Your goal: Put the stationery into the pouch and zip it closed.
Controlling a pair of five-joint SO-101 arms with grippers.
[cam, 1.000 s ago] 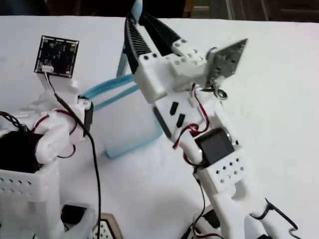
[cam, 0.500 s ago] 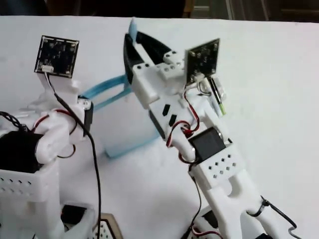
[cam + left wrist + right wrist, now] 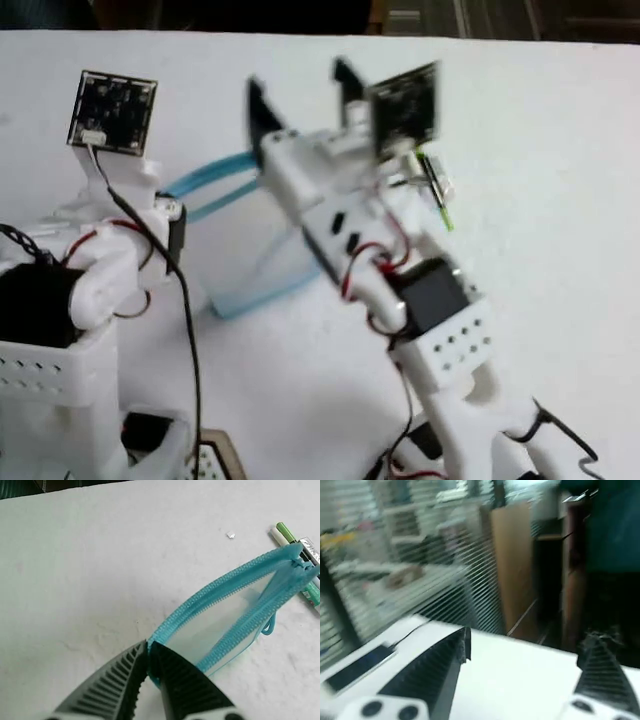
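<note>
The translucent pouch [image 3: 245,255] with its blue zipper [image 3: 235,597] lies open on the white table. My left gripper [image 3: 147,647] is shut on the zipper end nearest it, and in the high view it sits at the pouch's left side [image 3: 178,215]. A green marker [image 3: 286,533] and a white pen [image 3: 312,592] lie on the table just past the pouch's far end; the green marker [image 3: 438,205] also lies beside the right arm. My right gripper [image 3: 300,90] is raised above the pouch's far side, wide open, with nothing between its fingers [image 3: 440,670].
The white table [image 3: 560,150] has free room to the right and far side. A small white scrap [image 3: 230,534] lies beyond the pouch. The right arm's body [image 3: 430,300] crosses the table's middle. Room furniture shows past the table's far edge.
The right gripper has opened wider. A pale blue thing at its tip in the earlier frames is gone from sight. The left arm has kept still.
</note>
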